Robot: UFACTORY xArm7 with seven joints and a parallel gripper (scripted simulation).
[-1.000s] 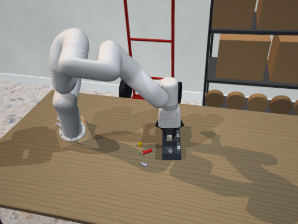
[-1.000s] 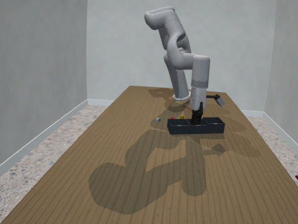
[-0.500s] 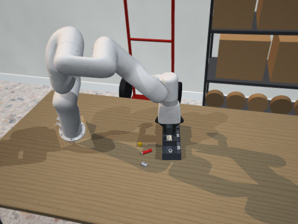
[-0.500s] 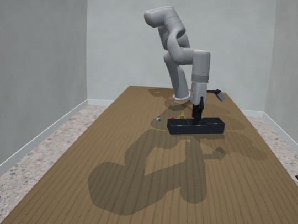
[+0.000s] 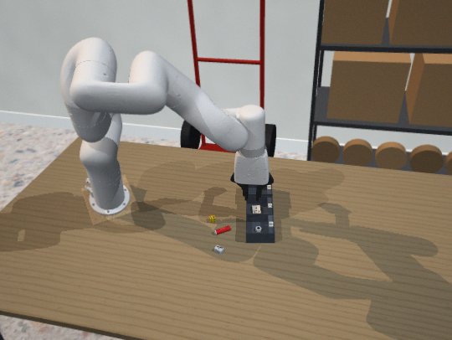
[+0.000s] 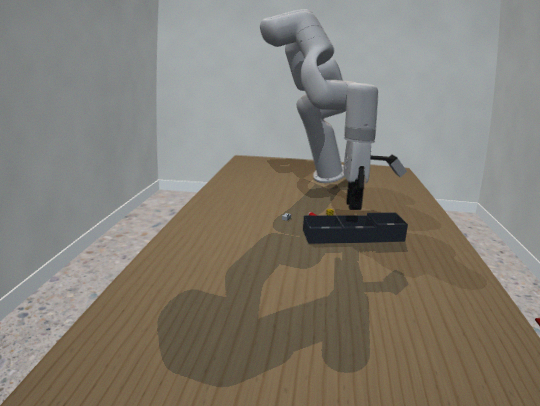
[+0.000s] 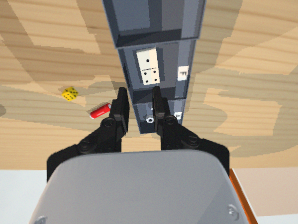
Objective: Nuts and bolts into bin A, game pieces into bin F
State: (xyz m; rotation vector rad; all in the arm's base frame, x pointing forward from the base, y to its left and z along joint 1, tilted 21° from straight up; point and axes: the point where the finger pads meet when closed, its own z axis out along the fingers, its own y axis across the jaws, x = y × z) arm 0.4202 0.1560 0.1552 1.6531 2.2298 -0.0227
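From the top view, I see the arm's base (image 5: 125, 201) near the tabletop's far left corner. Near the middle lie a yellow die (image 5: 213, 218) (image 6: 330, 212) (image 7: 70, 93), a silvery piece (image 5: 218, 249) (image 6: 286, 216) closer to the near edge, and a red cylinder (image 5: 222, 229) (image 6: 312, 214) (image 7: 100, 111). My gripper (image 5: 252, 198) (image 6: 355, 207) (image 7: 140, 96) hovers above the dark bins (image 5: 260, 238) (image 6: 357, 235) (image 7: 111, 22), jaws partly spread, pinching nothing; a domino (image 5: 256, 209) (image 7: 148, 66) lies in the middle bin, a nut (image 5: 258, 229) (image 7: 150, 120) in the one nearest the near edge.

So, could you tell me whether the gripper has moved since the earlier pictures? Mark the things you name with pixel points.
Yes, the gripper (image 5: 253, 198) (image 6: 355, 207) (image 7: 140, 96) has risen above the bins (image 5: 260, 238) (image 6: 355, 235) (image 7: 160, 44).
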